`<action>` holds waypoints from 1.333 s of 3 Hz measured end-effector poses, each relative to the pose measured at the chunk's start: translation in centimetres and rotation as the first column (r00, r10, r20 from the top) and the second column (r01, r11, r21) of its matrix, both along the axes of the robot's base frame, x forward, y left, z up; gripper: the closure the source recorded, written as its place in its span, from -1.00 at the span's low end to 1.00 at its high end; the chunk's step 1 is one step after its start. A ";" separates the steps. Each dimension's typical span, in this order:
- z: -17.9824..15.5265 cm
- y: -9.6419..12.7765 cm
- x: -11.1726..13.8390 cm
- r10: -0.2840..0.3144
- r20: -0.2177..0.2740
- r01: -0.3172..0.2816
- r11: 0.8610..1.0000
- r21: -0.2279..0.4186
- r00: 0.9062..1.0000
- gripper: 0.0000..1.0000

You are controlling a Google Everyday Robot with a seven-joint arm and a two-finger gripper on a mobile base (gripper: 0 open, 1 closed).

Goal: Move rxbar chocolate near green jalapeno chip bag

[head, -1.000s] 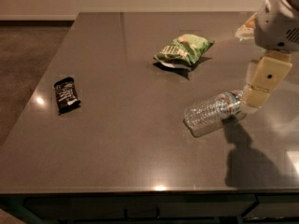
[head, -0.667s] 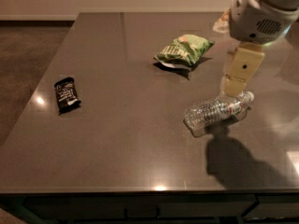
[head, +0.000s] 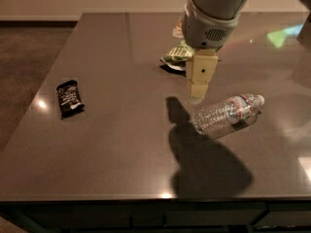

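Over the table (head: 121, 178) centre, the gripper (head: 197, 97) hovers, carrying nothing; clenched or released, you cannot tell. Water bottle (head: 226, 113) lies just beside it and a low sweep would likely roll it. Green jalapeno chip bag (head: 174, 56) sits behind the arm. Rxbar chocolate (head: 69, 97) lies well apart at left, ungrasped.

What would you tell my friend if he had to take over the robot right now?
The gripper hangs over the table, between the green jalapeno chip bag and the water bottle, far from the rxbar chocolate, which lies flat near the left edge. The bag is partly behind the arm.
Done: nothing yet.
Left: reach the bar, grasp it, set it beside the bag.
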State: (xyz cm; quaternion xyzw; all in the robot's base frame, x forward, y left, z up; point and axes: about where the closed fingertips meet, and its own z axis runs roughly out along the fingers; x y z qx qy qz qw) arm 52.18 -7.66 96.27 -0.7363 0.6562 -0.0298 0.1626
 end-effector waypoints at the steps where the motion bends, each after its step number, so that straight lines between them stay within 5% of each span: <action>1: -1.3 3.3 1.7 0.124 0.001 -0.124 0.992 -0.025 0.992 -1.00; 2: -2.4 7.3 3.4 0.293 -0.027 -0.294 0.954 -0.053 0.956 -1.00; 3: -3.0 10.0 3.7 0.416 -0.050 -0.419 0.905 -0.071 0.908 -1.00; 4: -4.1 12.7 3.5 0.543 -0.063 -0.547 0.832 -0.094 0.837 -1.00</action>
